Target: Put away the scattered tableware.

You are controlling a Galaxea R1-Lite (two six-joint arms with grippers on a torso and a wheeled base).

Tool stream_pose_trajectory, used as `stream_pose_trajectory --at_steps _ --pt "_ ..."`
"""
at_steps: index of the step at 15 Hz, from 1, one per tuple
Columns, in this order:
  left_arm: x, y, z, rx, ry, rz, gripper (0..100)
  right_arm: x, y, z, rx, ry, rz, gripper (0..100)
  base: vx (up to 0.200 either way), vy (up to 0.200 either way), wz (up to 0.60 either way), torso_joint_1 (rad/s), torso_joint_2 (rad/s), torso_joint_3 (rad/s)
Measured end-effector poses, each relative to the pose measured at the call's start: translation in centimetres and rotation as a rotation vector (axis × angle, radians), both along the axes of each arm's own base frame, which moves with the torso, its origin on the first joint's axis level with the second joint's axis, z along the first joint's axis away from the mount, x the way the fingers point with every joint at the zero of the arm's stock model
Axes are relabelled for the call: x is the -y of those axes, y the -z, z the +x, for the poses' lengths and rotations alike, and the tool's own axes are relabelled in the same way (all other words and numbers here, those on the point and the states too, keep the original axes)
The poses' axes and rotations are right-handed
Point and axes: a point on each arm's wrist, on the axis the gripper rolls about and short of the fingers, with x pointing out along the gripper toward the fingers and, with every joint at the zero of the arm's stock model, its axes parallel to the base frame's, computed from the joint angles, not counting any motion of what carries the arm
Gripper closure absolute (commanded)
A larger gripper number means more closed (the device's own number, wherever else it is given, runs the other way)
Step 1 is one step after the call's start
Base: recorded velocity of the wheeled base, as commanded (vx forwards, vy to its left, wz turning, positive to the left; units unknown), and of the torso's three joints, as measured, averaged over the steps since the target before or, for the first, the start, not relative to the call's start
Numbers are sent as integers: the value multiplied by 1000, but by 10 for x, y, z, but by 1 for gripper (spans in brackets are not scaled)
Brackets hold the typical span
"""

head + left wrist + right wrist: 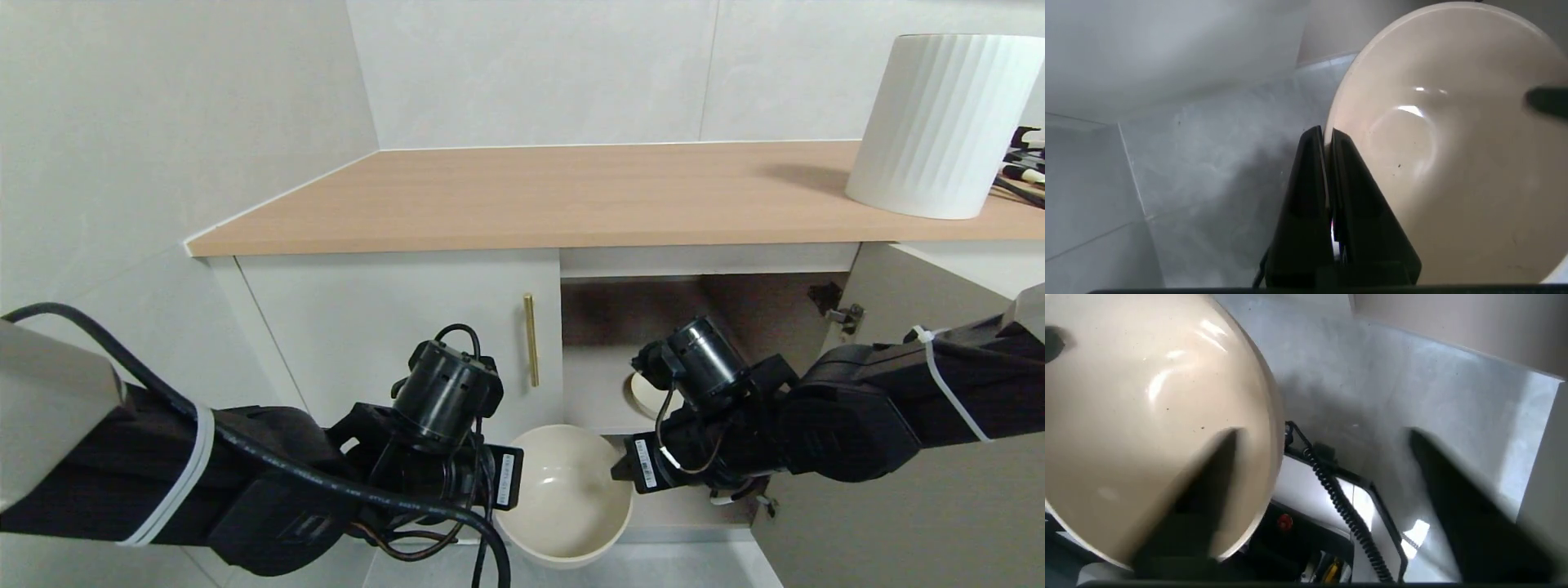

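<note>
Task item: cream bowl (563,490), held in the air low before the cabinet (718,310), just outside the open compartment and above the tiled floor (1192,163).
Left gripper (1325,143): jaws clenched on the bowl's near rim, one inside the wall and one outside. This pinch appears to be the only support.
Right gripper (1321,437): jaws released and spread wide, just beside the bowl's opposite rim. One crosses the bowl's edge; the other stands well apart from it.
Cabinet state: right door (898,286) swung open, left door (384,327) shut. A pale dish (641,396) lies on the shelf inside, partly hidden by the right wrist.
Table (571,196): carries a white ribbed container (939,122) at its right end, well apart from the work.
Hazard, slip: a one-sided rim pinch may let the bowl pivot or drop to the floor.
Hazard, knock: the open right jaws, so near the rim, could lever the bowl out of the grip.
Hazard, collision: the right arm crowds the opening, so the bowl may strike the shelf edge or the stored dish on entry.
</note>
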Motion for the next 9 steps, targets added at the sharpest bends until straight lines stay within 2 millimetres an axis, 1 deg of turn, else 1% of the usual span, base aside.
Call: stream_pose_trajectory --at_steps 6,7,9 --pt "1 2 1 -3 -2 -3 100 -2 2 0 -4 -4 -2 100 0 0 0 0 0 0" --pt "1 2 1 -3 -4 -3 0 -2 2 0 -4 -4 -3 100 0 0 0 0 0 0" --pt "1 2 1 -4 -6 -1 0 -1 3 0 -7 -2 -8 100 0 0 0 0 0 0"
